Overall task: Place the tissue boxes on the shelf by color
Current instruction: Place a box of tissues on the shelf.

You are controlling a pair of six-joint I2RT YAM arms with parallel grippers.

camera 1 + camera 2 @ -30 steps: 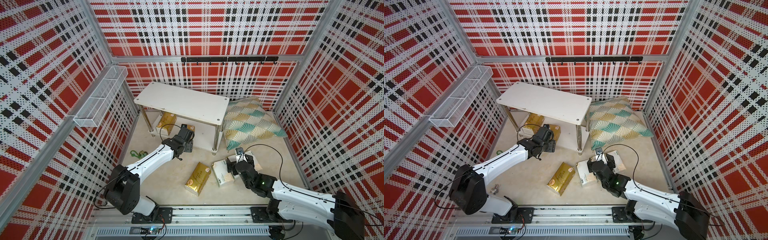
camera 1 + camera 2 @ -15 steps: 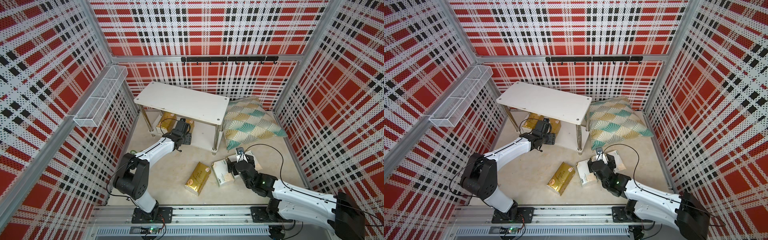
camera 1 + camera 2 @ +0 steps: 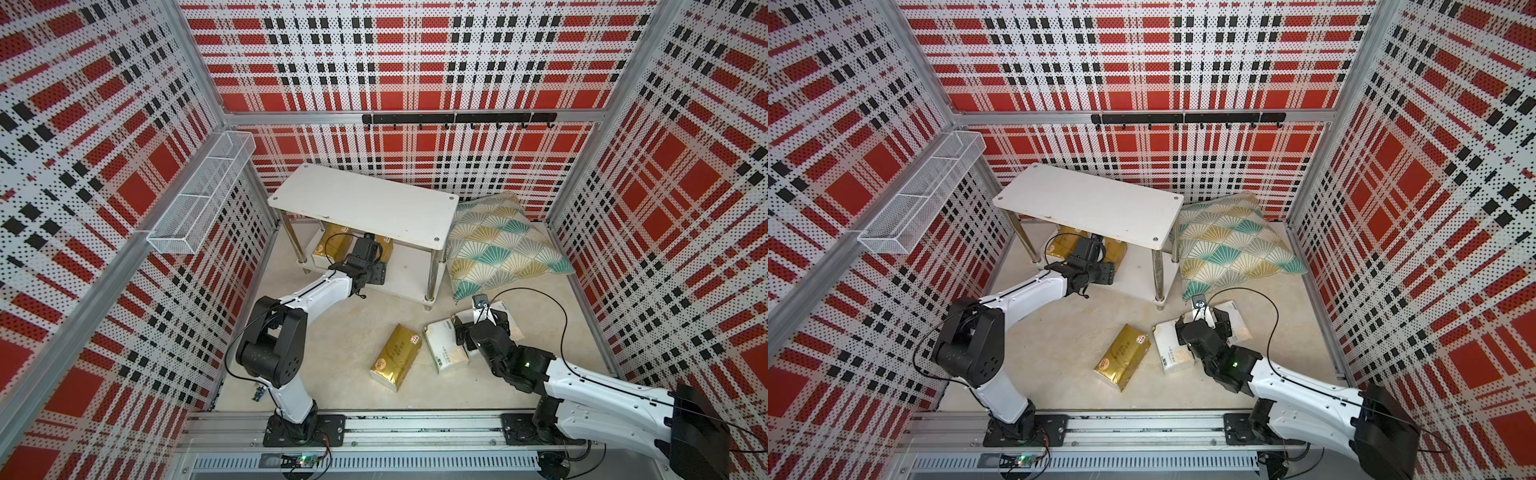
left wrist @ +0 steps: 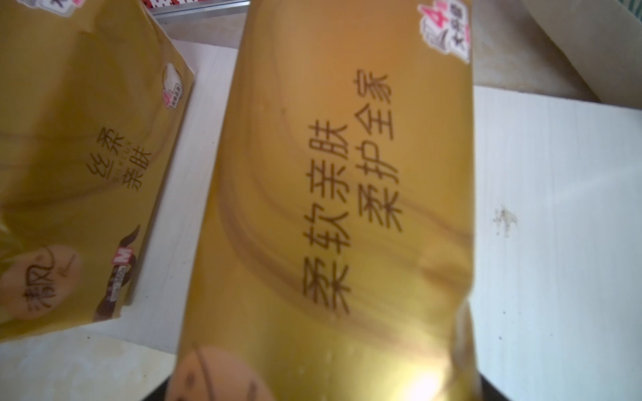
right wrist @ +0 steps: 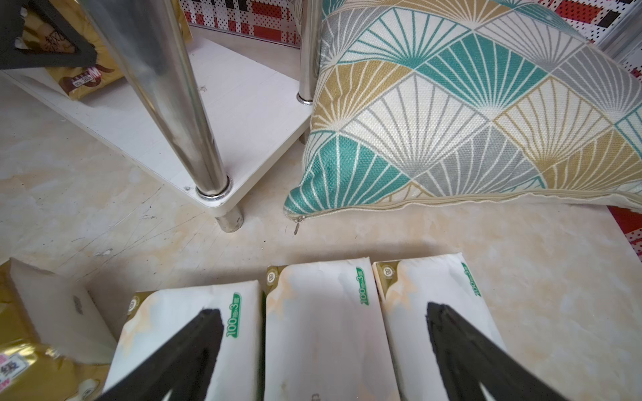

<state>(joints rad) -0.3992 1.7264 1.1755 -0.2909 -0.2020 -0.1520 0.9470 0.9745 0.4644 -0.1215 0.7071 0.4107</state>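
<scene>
The shelf stands at the back. My left gripper reaches under its top board and is shut on a gold tissue box, which fills the left wrist view and hides the fingers. That box hangs over the lower board, beside another gold box lying there. A third gold box lies on the floor. Three white tissue boxes lie side by side on the floor, and my right gripper stands open just above them. Its fingers straddle the middle white box.
A teal-and-gold fan-patterned pillow leans against the shelf's right end. A chrome shelf leg stands just beyond the white boxes. A white wire basket hangs on the left wall and a black hook rail on the back wall.
My left arm has stretched farther in under the shelf's top board, carrying the gold box deeper over the lower board. The right arm has stayed still.
</scene>
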